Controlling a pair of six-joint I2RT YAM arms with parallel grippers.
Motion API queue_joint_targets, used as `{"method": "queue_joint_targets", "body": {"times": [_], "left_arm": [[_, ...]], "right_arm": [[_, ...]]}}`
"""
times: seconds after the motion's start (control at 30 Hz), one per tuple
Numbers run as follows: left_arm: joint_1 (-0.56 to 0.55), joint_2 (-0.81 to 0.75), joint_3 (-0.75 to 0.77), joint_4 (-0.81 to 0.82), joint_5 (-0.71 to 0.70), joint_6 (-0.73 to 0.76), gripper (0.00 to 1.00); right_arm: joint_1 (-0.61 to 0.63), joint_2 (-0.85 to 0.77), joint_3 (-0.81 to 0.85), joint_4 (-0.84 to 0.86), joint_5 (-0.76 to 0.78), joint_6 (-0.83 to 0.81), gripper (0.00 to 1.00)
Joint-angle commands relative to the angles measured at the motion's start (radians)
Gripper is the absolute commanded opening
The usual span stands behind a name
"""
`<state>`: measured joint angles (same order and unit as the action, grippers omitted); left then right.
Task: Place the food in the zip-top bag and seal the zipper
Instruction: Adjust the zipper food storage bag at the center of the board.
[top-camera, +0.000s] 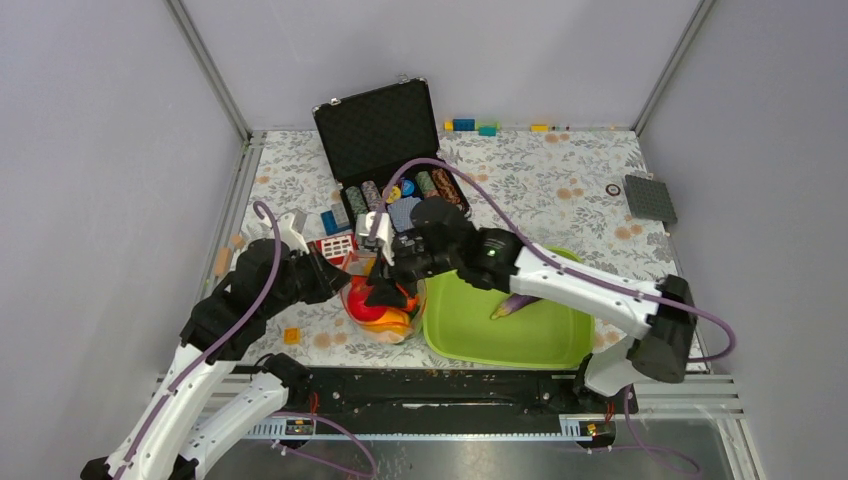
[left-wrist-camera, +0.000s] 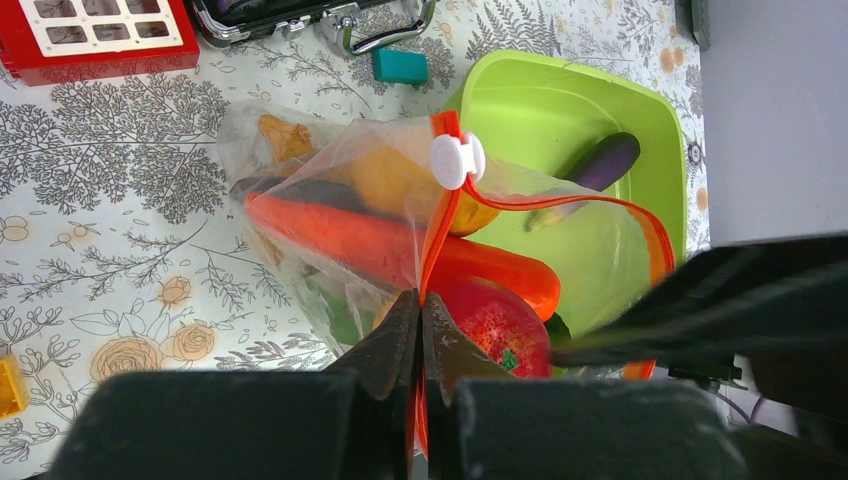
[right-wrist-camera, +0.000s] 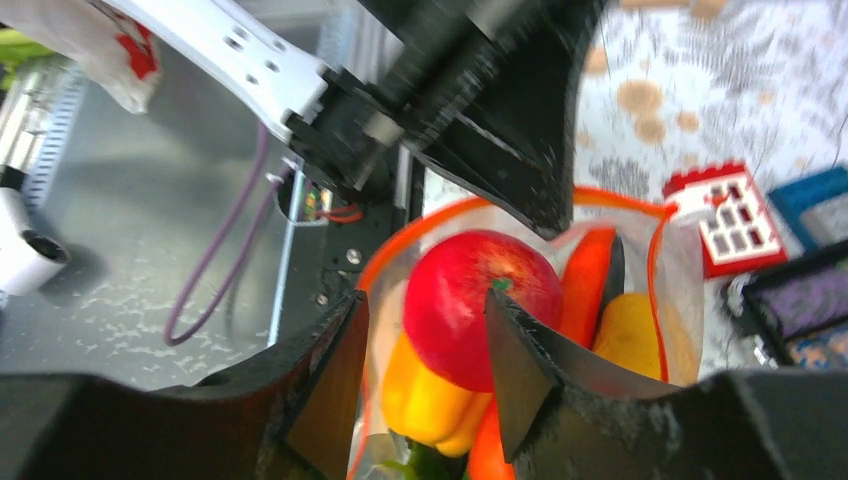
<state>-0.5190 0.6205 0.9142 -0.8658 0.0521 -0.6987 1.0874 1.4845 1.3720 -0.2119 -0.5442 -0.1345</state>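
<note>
The clear zip-top bag stands open left of the lime-green tray. It holds the red apple, a yellow pepper, the carrot and some green lettuce. The purple eggplant lies in the tray and also shows in the left wrist view. My left gripper is shut on the orange-red zipper at the bag's mouth, below the white slider. My right gripper is open right above the mouth, over the apple, its fingers straddling the bag's rim. The fish is not visible.
An open black poker chip case stands behind the bag. A red-and-white block and a teal brick lie near it. Small bricks line the back wall. A grey baseplate lies at the far right.
</note>
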Motion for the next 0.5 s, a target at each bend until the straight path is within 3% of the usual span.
{"method": "queue_joint_targets", "body": {"times": [0.0,0.13,0.47], "left_arm": [[-0.001,-0.006,0.027,0.069,0.04,-0.013,0.0],[-0.002,-0.004,0.029,0.077,0.052,-0.013,0.0],[-0.004,0.001,0.037,0.13,0.143,-0.035,0.0]], "right_arm": [[0.01,0.099,0.026,-0.021,0.079,0.035,0.48],[0.014,0.15,-0.032,-0.019,0.222,0.086,0.37],[0.044,0.251,-0.014,-0.056,0.425,0.088,0.38]]}}
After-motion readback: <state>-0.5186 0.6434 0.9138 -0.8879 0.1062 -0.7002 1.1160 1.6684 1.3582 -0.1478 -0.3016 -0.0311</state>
